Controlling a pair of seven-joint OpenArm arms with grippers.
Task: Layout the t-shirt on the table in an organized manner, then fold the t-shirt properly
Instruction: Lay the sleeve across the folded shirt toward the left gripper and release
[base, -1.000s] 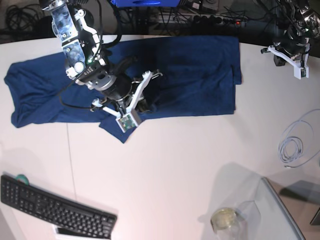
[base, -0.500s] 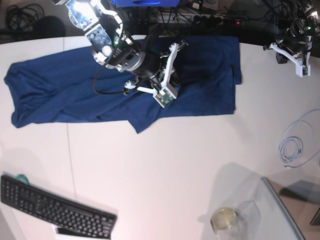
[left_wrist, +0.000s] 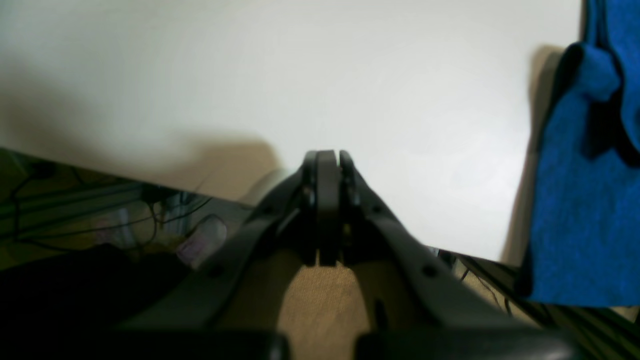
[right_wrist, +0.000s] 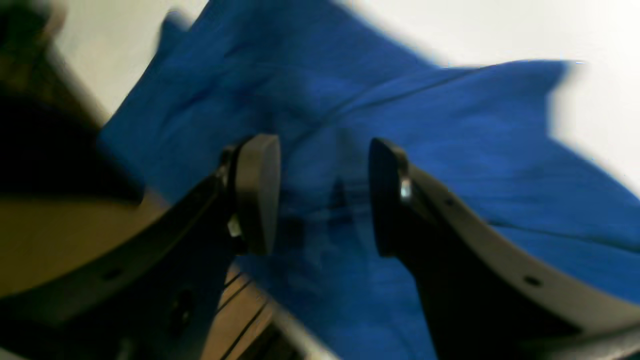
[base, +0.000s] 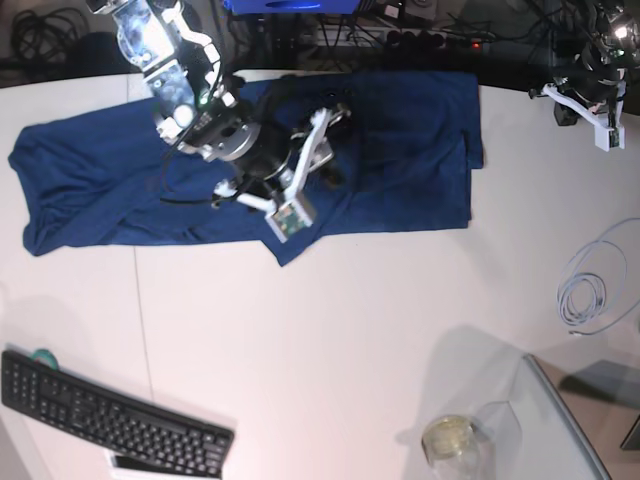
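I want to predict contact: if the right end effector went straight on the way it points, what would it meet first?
Most likely the t-shirt: the open right end effector points at blue fabric, though depth is unclear.

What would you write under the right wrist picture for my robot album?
Open right gripper hovering over the rumpled blue t-shirt on the white table.

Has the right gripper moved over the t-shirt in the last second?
Yes. The right gripper has swung up from the t-shirt's front hem toward the table's far edge.
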